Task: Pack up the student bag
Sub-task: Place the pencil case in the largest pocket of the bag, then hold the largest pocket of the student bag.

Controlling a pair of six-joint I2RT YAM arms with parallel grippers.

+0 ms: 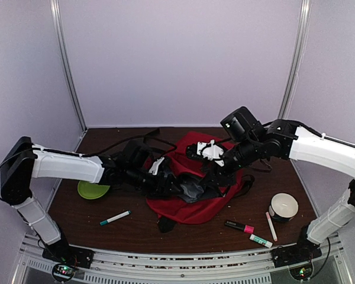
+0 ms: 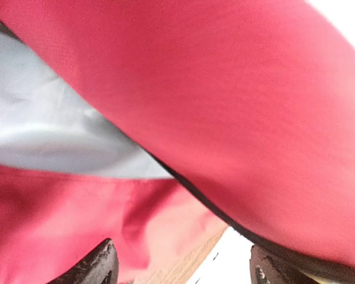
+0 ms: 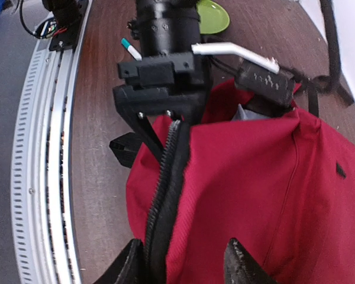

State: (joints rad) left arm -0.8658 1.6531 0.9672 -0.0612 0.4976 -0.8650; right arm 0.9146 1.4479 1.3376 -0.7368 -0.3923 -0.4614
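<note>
Currently, left gripper jaws apart, red student bag fabric just ahead, right gripper jaws apart astride its black zipper

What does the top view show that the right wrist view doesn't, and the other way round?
Only the top view: the cup and the pink marker. Only the right wrist view: the black zipper up close, running down to the right gripper. Both: the bag, plate and teal marker.
</note>
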